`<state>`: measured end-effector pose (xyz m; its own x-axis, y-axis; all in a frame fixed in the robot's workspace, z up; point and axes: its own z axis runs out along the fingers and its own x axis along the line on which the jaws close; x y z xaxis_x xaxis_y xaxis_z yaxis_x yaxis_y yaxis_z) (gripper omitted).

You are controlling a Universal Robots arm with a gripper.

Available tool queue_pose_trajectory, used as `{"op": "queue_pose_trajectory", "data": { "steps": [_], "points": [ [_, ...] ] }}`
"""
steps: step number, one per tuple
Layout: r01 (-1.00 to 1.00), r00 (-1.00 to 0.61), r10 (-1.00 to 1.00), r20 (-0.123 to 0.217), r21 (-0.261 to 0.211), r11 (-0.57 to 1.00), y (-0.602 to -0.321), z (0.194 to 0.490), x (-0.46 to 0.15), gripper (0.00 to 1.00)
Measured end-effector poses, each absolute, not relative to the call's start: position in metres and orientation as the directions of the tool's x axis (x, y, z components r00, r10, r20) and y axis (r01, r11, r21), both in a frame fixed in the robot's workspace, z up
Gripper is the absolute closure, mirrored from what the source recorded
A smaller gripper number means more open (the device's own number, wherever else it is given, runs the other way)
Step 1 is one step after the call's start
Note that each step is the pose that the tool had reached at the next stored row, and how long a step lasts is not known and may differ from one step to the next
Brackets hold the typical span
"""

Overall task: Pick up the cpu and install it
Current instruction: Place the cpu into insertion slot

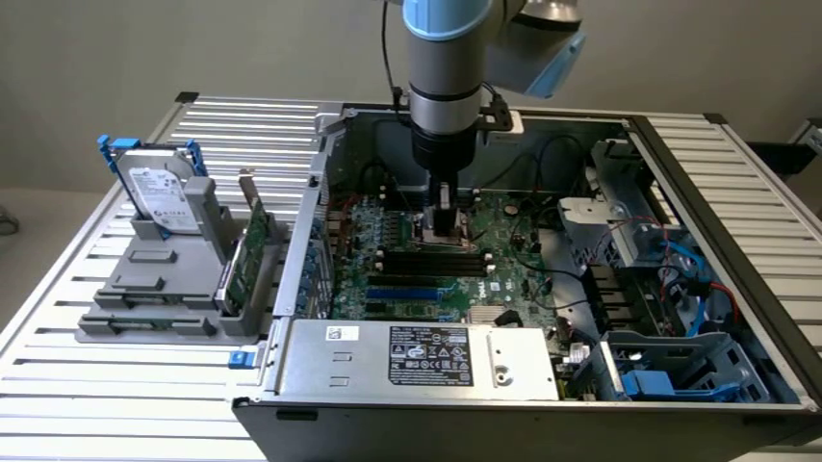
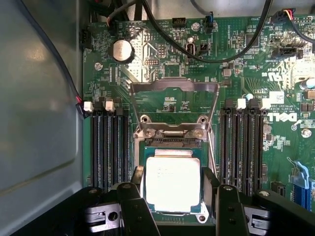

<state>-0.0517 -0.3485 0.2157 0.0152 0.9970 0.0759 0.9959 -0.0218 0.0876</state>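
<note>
The pincer (image 2: 173,176) grasps the cpu (image 2: 172,189) by two opposite edges, holding it level, low over the socket (image 2: 172,143). The socket's retaining frame (image 2: 173,86) stands swung up, so the seat is open.

smooth pale metal cpu (image 2: 172,183), green circuit board (image 2: 162,54), ribbed metal table (image 1: 77,385), matt black fingers (image 2: 135,211)

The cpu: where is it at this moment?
In the wrist view the cpu sits between the fingers of the gripper, at the open socket, with memory slots on both sides.
</note>
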Motion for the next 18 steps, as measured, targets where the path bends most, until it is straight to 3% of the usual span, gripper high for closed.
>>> {"op": "queue_pose_trajectory", "data": {
  "steps": [18],
  "points": [
    [0.994, 0.014, 0.998, 0.054, 0.104, -0.02, -0.349, 0.201, -0.055, 0.45]
  ]
}}
